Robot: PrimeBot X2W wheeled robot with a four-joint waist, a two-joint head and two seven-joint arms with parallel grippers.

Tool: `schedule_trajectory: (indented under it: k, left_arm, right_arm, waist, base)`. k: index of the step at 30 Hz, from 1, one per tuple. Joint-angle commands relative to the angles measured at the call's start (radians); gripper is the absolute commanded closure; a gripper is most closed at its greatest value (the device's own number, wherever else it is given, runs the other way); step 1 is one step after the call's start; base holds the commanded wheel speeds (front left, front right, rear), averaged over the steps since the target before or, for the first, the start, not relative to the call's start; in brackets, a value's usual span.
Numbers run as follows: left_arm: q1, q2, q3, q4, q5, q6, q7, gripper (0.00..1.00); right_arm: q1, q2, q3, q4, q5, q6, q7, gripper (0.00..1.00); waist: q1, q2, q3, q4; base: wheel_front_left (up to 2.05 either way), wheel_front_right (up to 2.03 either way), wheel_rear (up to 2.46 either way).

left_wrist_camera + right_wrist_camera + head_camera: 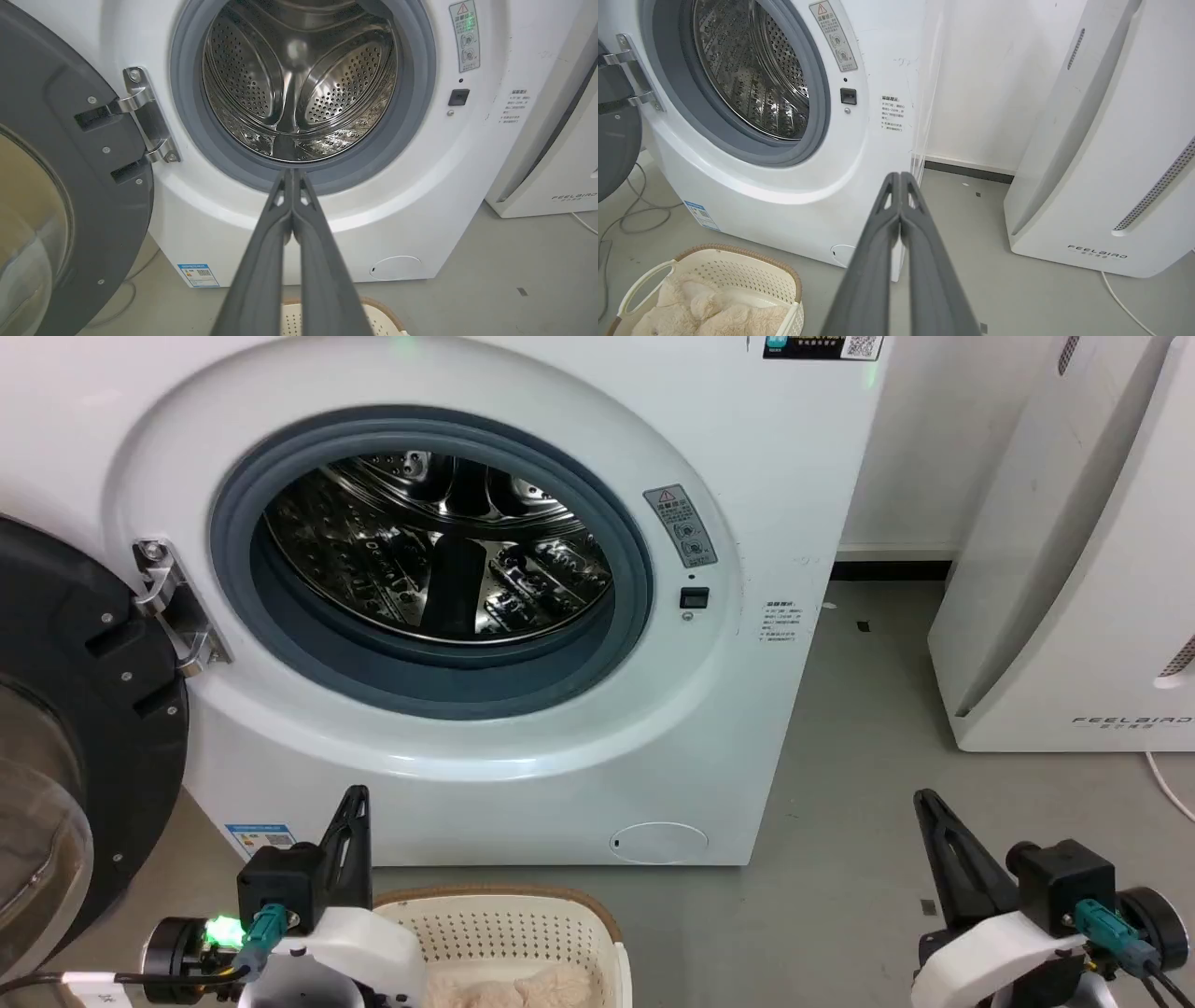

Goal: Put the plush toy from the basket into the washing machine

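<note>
The white washing machine [803,476] stands before me with its porthole uncovered, grey gasket [644,588] and steel drum [439,551] showing. Its black-framed glass door [84,728] hangs swung out at the left. On the floor below sits the cream perforated basket [509,929] with a brown rim, the fluffy beige plush toy [509,989] lying inside it [710,312]. My left gripper [355,798] is shut and empty, just above the basket's left side. Off to the right, over bare floor, my right gripper [924,800] is shut and empty too.
A white slanted appliance lettered FEELBIRD [1055,560] stands at the right against the wall, a white cable [1172,789] trailing from it. Grey cables [630,219] lie on the floor left of the washer. Grey floor [840,821] stretches between the two machines.
</note>
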Motion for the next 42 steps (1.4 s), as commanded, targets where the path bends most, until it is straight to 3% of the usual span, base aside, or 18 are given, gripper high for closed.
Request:
schedule_trajectory:
  k: [1, 18, 19, 20, 21, 42]
  left_arm:
    - [0.011, 0.000, 0.003, -0.005, 0.003, -0.004, 0.000, 1.00]
    - [0.011, 0.000, 0.003, -0.005, 0.003, -0.004, 0.000, 1.00]
    - [0.000, 0.000, 0.000, 0.000, 0.000, 0.000, 0.000, 0.00]
    - [0.000, 0.000, -0.001, 0.001, 0.000, 0.001, -0.001, 1.00]
    - [0.000, 0.000, -0.002, 0.001, 0.000, 0.001, -0.001, 0.00]
    - [-0.002, 0.000, -0.025, 0.030, -0.022, 0.006, -0.041, 0.00]
  right_arm:
    - [-0.002, 0.000, 0.000, 0.002, -0.008, -0.001, 0.001, 1.00]
    - [-0.002, 0.000, 0.000, 0.002, -0.008, -0.001, 0.001, 1.00]
    - [0.000, 0.000, 0.000, 0.000, 0.001, 0.000, 0.000, 0.00]
    - [0.000, 0.000, 0.000, 0.000, 0.001, 0.000, -0.001, 1.00]
    - [0.000, 0.000, 0.001, 0.000, 0.001, 0.000, -0.001, 0.00]
    - [-0.005, 0.000, -0.006, -0.004, 0.029, 0.000, -0.041, 0.00]
  waist:
    - [0.0000, 0.0000, 0.000, 0.000]
    - [0.0000, 0.0000, 0.000, 0.000]
    - [0.0000, 0.0000, 0.000, 0.000]
    - [0.0000, 0.0000, 0.000, 0.000]
    - [0.0000, 0.0000, 0.000, 0.000]
    - [0.0000, 0.0000, 0.021, -0.005]
  base:
    - [0.00, 0.00, 0.00]
    - [0.00, 0.00, 0.00]
    - [0.00, 0.00, 0.00]
    - [0.00, 0.00, 0.00]
    - [0.00, 0.00, 0.00]
    - [0.00, 0.00, 0.00]
